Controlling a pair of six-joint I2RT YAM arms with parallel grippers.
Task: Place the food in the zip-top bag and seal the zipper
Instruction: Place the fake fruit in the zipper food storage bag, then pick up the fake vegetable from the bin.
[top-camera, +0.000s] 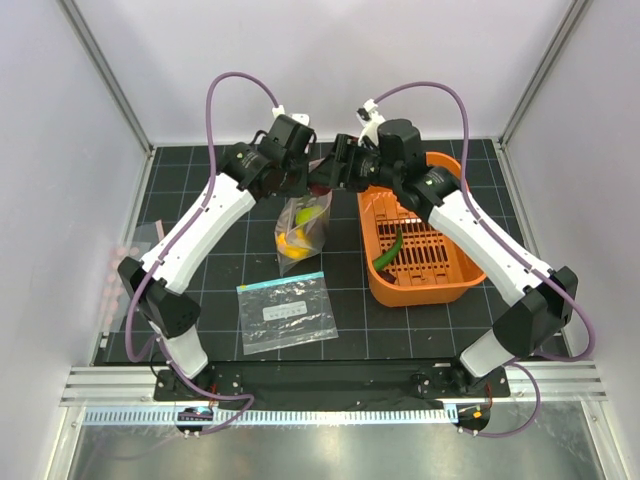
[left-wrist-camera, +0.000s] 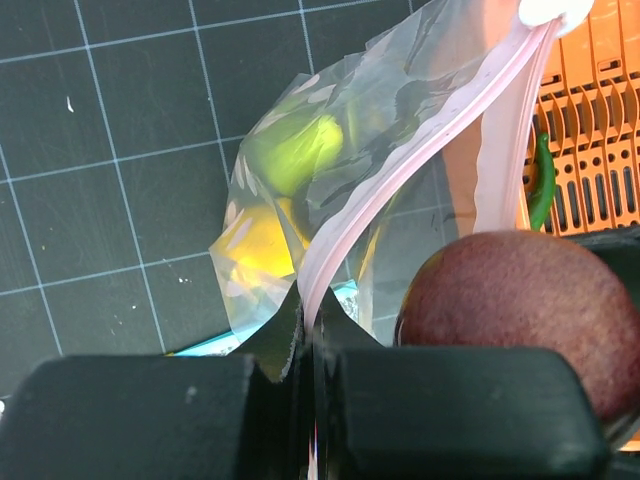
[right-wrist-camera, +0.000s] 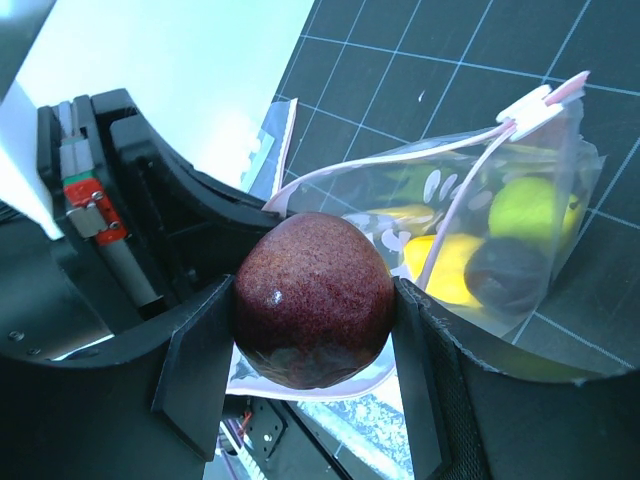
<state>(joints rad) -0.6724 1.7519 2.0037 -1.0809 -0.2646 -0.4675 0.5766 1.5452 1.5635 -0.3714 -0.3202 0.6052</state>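
My left claw (left-wrist-camera: 310, 345) pinches the pink zipper (left-wrist-camera: 400, 175) of the zip-top bag (left-wrist-camera: 330, 130); my right claw (right-wrist-camera: 313, 350) grips the dark maroon piece (right-wrist-camera: 312, 280), mid-frame, at the bag's open mouth.

You're looking at a robot lab cell. Plain white walls (top-camera: 50, 150) set in aluminium posts (top-camera: 105, 72) box in a black gridded worktop (top-camera: 200, 180). A left arm (top-camera: 200, 225) and a right arm (top-camera: 470, 225) are bolted by an extrusion rail (top-camera: 110, 385) at its near edge.
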